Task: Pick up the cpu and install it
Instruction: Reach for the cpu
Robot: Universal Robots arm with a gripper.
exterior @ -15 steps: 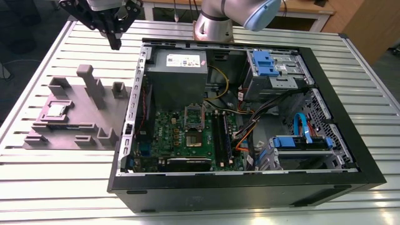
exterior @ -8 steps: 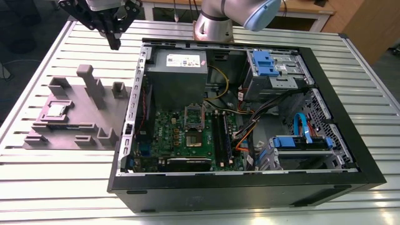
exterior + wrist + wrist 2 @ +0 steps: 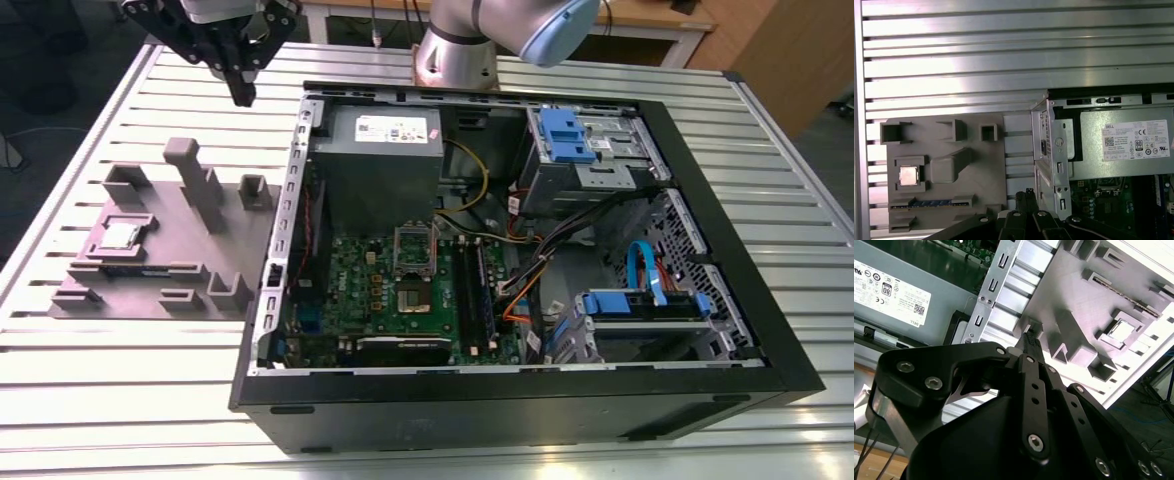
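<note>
Open computer case (image 3: 534, 400) lies on its side on slatted metal table (image 3: 134, 400), black wall nearest in the exterior view. Inside the case, nr that wall: green motherboard (image 3: 400, 300) w/ dark square socket (image 3: 406, 297) & black memory sticks (image 3: 474, 290) beside it. No chip seen in the socket.

Outside the case, on the exterior view's left & close to its side wall: grey tray (image 3: 187, 250) w/ raised blocks & pockets. The cpu (image 3: 120, 235) sits flat in a square pocket of the tray, on the tray's side away from the case. Silvery top faces up. Nothing touches it. Same in both wrist views: cpu (image 3: 908, 175) (image 3: 1121, 330) in its pocket, tray (image 3: 989, 185) (image 3: 1064, 290) flat on the table.

Further back in the case: grey power supply (image 3: 380, 150), blue drive bay (image 3: 574, 135) across from it.

Furthest: gripper (image 3: 242, 92) hangs in air above the table, just outside the case's far corner on the tray side, well apart from the cpu. In both wrist views the gripper (image 3: 1029, 192) (image 3: 1031, 337) tips point at the strip btwn case wall & tray. Jaws together, nothing btwn them. Arm base (image 3: 461, 50) stands behind the case's far wall.
</note>
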